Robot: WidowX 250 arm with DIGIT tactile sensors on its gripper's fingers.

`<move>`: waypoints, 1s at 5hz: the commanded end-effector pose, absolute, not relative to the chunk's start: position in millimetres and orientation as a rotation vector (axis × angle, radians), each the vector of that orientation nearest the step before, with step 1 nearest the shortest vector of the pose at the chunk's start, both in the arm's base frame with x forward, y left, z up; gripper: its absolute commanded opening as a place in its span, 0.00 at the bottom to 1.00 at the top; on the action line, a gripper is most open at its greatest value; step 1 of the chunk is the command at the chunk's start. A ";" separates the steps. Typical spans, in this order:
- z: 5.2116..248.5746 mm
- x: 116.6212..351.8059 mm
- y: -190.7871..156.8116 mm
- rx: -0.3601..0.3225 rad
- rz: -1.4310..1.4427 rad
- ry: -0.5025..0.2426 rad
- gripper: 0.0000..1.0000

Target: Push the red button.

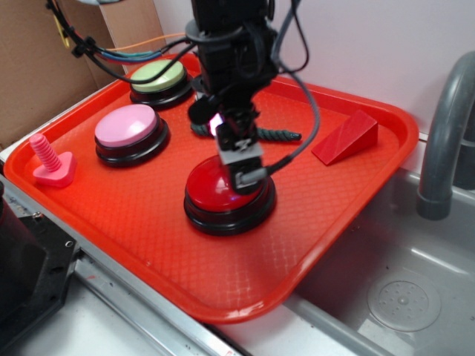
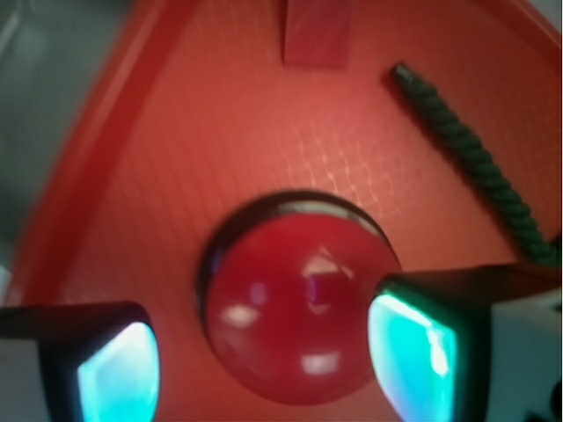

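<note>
Directly beneath the black gripper (image 2: 264,352), jaws parted and holding nothing, sits the glossy red dome button on its black base (image 1: 223,189), mid-tray on the red plastic tray (image 1: 356,215); travel needed: straight down.

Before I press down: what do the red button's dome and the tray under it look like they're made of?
The red button has a dome that looks like hard, glossy plastic: the wrist view shows sharp white highlights on its smooth surface. Its base looks like black plastic, also shiny. The tray appears to be molded red-orange plastic with a fine diamond-grid texture and a raised, rounded rim. Neither can be confirmed beyond the look.
</note>
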State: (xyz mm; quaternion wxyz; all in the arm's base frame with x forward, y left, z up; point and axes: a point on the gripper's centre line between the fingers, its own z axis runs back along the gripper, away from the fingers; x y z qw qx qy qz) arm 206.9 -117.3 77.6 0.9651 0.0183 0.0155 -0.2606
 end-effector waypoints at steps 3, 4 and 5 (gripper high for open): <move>48.7 226.9 -115.5 0.118 -0.623 0.032 1.00; 69.0 231.3 -115.8 0.135 -0.644 -0.026 1.00; 92.1 229.6 -113.4 0.097 -0.619 -0.056 1.00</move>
